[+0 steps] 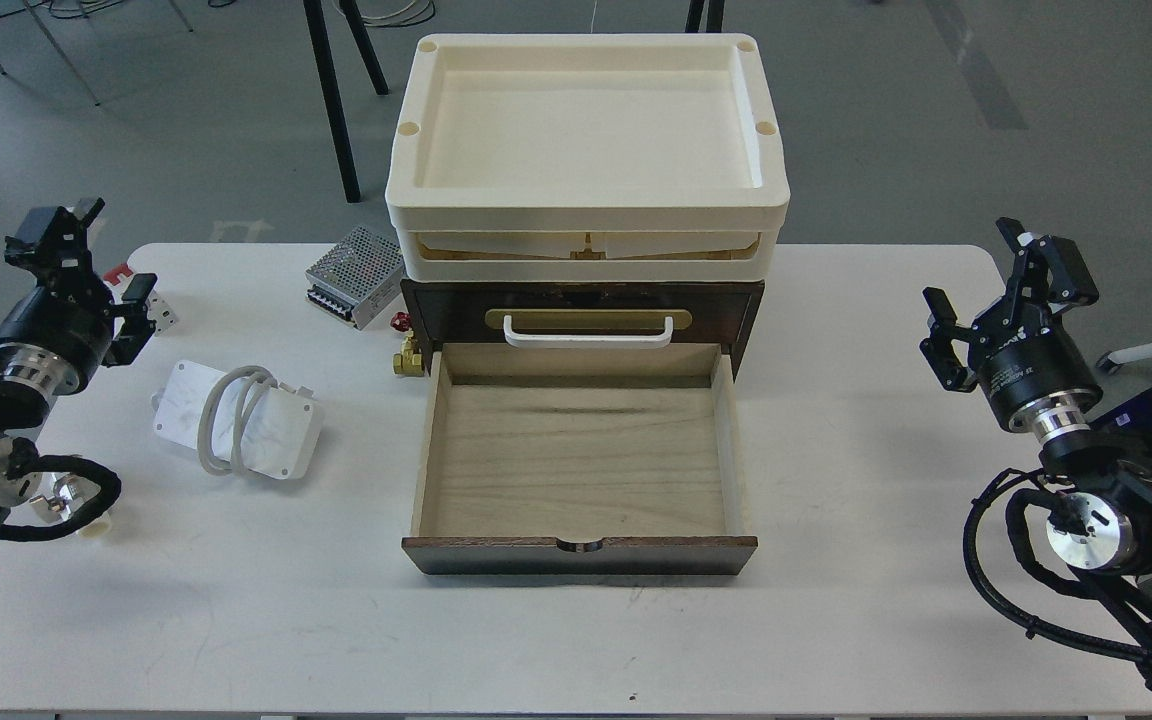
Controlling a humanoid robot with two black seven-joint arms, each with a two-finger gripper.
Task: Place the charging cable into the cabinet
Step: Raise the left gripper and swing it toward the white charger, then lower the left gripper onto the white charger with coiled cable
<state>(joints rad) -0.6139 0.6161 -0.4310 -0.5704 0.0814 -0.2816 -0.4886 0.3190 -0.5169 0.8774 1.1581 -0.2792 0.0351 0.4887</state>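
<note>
The charging cable [236,428], a flat white brick with a grey cord looped around its middle, lies on the white table left of the cabinet. The dark brown cabinet [436,312] stands at the table's centre, with a white handle [588,333] on a brass plate. Its lower drawer [576,555] is pulled out toward me, and the light-wood inside holds nothing. My left gripper [104,262] hovers open at the far left, up and left of the cable and apart from it. My right gripper [981,280] is open at the far right, well clear of the cabinet.
Cream plastic trays [586,215] are stacked on top of the cabinet. A perforated metal power-supply box [356,275] lies behind the cable by the cabinet's left corner. A small brass fitting with a red knob [406,352] sits against the cabinet's left side.
</note>
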